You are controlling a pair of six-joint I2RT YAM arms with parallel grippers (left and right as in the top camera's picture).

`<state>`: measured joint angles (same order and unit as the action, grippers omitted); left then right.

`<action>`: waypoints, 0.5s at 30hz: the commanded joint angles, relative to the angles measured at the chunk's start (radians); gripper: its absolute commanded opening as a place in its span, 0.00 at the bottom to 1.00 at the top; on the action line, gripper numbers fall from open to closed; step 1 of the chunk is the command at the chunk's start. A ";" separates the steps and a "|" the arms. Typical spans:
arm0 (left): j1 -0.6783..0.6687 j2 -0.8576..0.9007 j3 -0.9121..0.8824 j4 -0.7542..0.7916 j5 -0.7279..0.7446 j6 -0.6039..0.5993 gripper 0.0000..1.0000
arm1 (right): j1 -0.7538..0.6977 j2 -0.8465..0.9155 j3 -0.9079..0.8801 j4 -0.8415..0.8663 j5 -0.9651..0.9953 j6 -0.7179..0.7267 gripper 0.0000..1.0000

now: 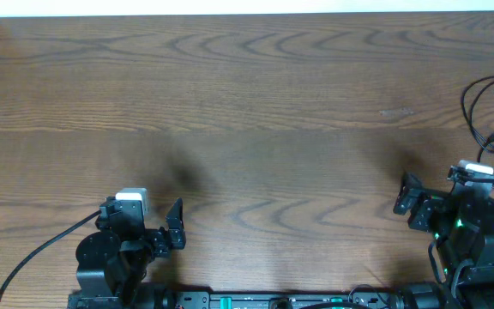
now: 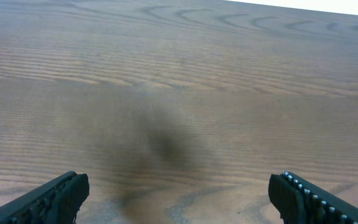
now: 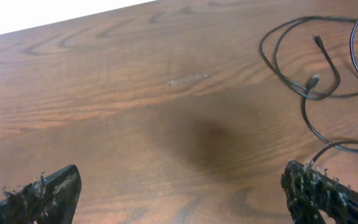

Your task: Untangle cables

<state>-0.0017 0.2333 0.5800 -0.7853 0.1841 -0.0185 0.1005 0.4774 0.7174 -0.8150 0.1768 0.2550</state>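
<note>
Two plug ends [image 3: 314, 79] show clearly from right wrist; overhead crops the cables [image 1: 465, 101].

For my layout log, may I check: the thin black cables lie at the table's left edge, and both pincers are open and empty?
Not quite: the overhead view shows the thin black cables at the right edge of the brown wooden table. The left pincer and right pincer are indeed open and empty.

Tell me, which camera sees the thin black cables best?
The right wrist view: the thin black cables lie looped with small plugs clearly visible. Overhead shows them tiny at the frame's right edge; the left wrist view shows none.
</note>
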 commanded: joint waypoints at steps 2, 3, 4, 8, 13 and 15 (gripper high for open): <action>0.003 -0.008 0.000 0.001 -0.013 0.010 0.98 | 0.006 -0.004 -0.006 -0.037 0.012 0.002 0.99; 0.003 -0.008 0.000 0.001 -0.013 0.010 0.98 | 0.006 -0.004 -0.006 -0.051 0.012 0.002 0.99; 0.002 -0.008 0.000 0.001 -0.013 0.010 0.98 | 0.006 -0.004 -0.006 -0.066 0.011 0.002 0.99; 0.002 -0.008 0.000 0.001 -0.013 0.010 0.98 | 0.006 -0.004 -0.006 -0.095 0.012 0.002 0.99; 0.002 -0.008 0.000 0.001 -0.013 0.010 0.98 | 0.006 -0.004 -0.006 -0.126 0.012 0.002 0.99; 0.002 -0.008 0.000 0.001 -0.013 0.010 0.98 | 0.006 -0.004 -0.006 -0.137 0.012 0.002 0.99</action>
<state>-0.0017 0.2333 0.5800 -0.7853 0.1802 -0.0185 0.1005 0.4774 0.7170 -0.9428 0.1768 0.2550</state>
